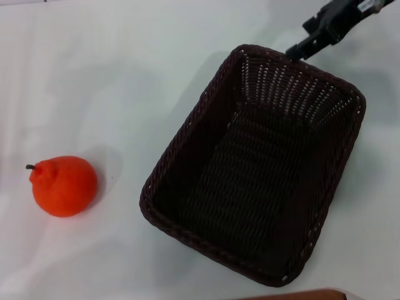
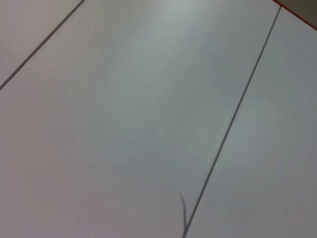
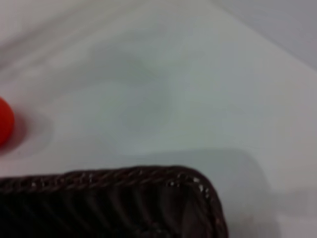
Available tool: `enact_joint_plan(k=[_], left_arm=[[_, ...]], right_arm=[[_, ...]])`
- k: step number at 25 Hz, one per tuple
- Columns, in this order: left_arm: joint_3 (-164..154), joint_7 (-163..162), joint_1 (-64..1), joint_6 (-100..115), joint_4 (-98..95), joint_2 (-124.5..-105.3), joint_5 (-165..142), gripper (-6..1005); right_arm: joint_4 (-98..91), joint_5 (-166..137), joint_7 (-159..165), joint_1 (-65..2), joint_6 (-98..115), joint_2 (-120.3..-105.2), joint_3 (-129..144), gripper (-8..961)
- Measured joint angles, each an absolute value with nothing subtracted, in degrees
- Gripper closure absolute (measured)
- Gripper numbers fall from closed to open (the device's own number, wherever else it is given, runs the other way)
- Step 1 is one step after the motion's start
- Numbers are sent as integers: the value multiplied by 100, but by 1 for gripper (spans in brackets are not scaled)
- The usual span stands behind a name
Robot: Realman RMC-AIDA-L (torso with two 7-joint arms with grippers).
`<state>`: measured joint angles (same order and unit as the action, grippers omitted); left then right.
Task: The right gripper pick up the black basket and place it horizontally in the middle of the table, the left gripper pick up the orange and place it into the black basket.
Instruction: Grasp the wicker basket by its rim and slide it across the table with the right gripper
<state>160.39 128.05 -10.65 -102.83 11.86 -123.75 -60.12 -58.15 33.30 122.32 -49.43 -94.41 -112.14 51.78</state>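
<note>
The black basket [image 1: 256, 162] stands on the white table [image 1: 112, 75], right of centre and turned at a slant, with nothing in it. The orange [image 1: 64, 185] lies on the table to its left, well apart from it, with its stem pointing left. My right gripper [image 1: 297, 51] reaches in from the far right, with its tip at the basket's far rim. The right wrist view shows a corner of the basket's braided rim [image 3: 148, 177] close up and a sliver of the orange [image 3: 4, 121]. My left gripper is out of view.
The left wrist view shows mostly bare white panelling [image 2: 138, 119] with thin dark seams [image 2: 233, 124] running across it. A brown strip [image 1: 300, 294] shows at the table's near edge.
</note>
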Motion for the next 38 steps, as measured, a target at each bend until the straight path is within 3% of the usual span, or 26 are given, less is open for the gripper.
enact_joint_plan(k=[4,12,19,24,27,32,38], left_arm=[[16032,12805,-1081,-10277,1167,-12375,-6021,324],[16020,12798,-1116,-10273,1148,-12379,-6033,332],[16013,12797,-1126,-10246,1142,-12391,-6045,338],[16008,12796,-1125,-10255,1117,-12397,-6053,342],[16000,12796,-1134,-10319,1079,-12403,-6055,345],[15995,12796,-1156,-10337,1054,-12402,-6056,349],[15932,12796,-1183,-10341,1035,-12401,-6056,355]], right_arm=[[-5572,3251,12255,-4979,-9241,-11234,5356,169],[-5031,2587,12243,-5193,-8949,-11482,5422,173],[-4983,2453,12235,-5185,-8935,-11493,5468,176],[-4988,2443,12251,-5192,-9009,-11475,5467,357],[-4988,2420,12242,-5200,-9064,-11477,5486,599],[-4965,2415,12242,-5174,-9077,-11438,5444,751],[-4935,2554,12237,-5119,-9092,-11358,4770,750]])
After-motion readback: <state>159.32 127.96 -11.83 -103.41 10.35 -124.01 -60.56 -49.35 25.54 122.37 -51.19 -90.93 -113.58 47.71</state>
